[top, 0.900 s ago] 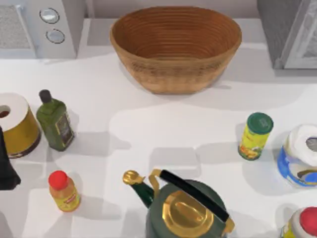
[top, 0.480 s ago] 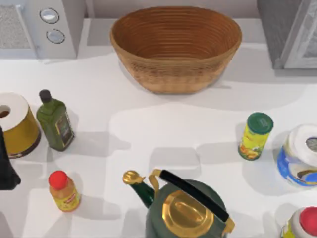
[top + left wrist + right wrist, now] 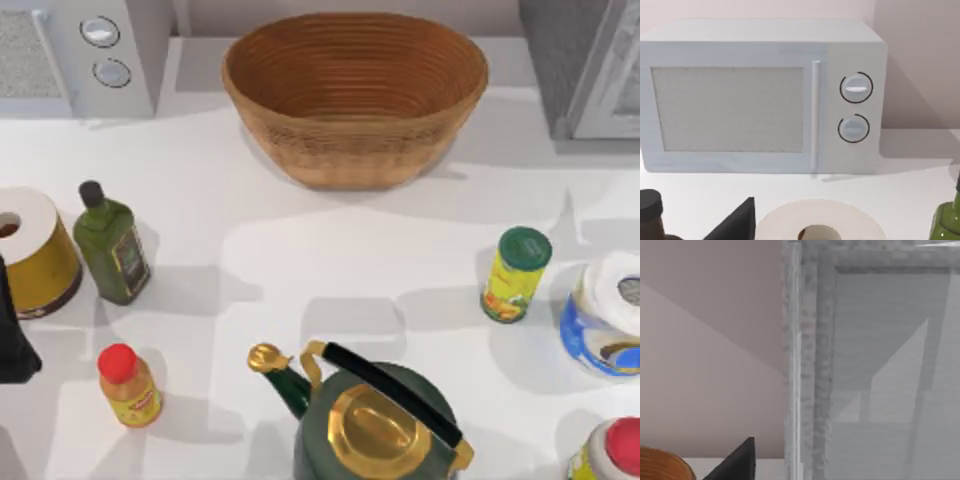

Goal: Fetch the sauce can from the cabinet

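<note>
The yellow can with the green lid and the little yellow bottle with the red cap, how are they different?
The yellow can is a straight cylinder with a flat green lid; the yellow bottle narrows to a rounded red cap. The can stands on the table's right, the bottle on its left. Both stand upright with yellow bodies.

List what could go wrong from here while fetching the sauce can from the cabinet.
1. The cabinet door looks closed, with no sauce can in sight; it probably has to be opened first, and the right wrist view faces the door frame closely, so a scrape seems possible.
2. The yellow can and the blue-and-white container stand on the table's right side, in front of the cabinet; a low sweep could topple them.
</note>
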